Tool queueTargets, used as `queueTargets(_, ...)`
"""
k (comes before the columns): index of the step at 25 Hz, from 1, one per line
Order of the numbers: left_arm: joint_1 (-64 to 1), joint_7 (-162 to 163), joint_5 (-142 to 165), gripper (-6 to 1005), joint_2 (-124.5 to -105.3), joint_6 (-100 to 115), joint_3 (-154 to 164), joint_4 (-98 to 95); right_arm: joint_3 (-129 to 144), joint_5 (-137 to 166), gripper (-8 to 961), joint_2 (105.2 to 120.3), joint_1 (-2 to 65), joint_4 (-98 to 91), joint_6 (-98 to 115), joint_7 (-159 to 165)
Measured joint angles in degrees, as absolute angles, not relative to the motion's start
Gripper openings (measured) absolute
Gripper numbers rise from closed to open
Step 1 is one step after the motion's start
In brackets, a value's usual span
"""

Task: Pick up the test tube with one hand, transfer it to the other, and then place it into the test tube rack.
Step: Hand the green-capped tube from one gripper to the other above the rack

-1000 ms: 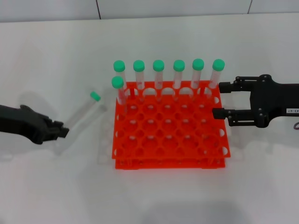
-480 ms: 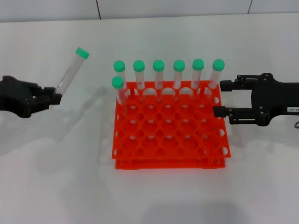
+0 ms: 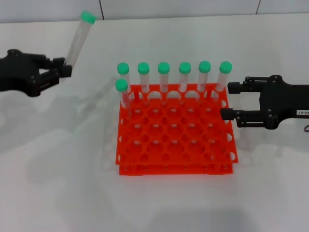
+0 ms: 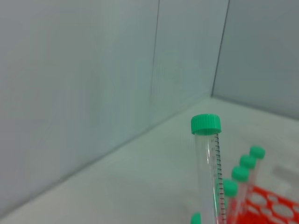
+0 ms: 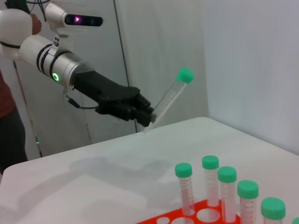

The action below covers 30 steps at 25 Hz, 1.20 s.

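Left gripper (image 3: 62,72) clamped on the bottom end of the test tube (image 3: 79,39), up off the table (image 3: 58,159) at the far left, well apart from the rack. Tube tilts, green cap up and leaning away toward the back wall; same grip shows from the right wrist camera, tube (image 5: 169,99) angled up out of the black fingers (image 5: 142,114). Left wrist camera catches just the cap and graduated upper part (image 4: 209,158).

Right gripper (image 3: 231,101), white label on its body, sits just beside the right edge of the test tube rack (image 3: 175,140), fingers spread apart, holding nothing.

Rack is orange-red, mid-table. Seven capped tubes stand in it: six along the back row (image 3: 174,79), one more (image 3: 123,96) in the next row at the left end. These stand between the held tube and the right gripper.
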<state>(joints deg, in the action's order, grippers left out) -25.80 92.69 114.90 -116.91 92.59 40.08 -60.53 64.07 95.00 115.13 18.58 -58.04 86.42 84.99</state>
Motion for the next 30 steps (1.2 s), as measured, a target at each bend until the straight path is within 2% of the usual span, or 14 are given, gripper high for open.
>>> queueTargets(7,-27.5,83.6,106.8,181,-116.70,89.9,40.0,-52.7,64.2,95.0,693,115.14,18.6,-57.8,86.1,84.9)
queueTargets(30,-33.6,73.6,105.9,181,-118.90,86.1,43.5,-40.2,64.5,93.4,692,115.13,19.4,-57.8,86.1,84.9)
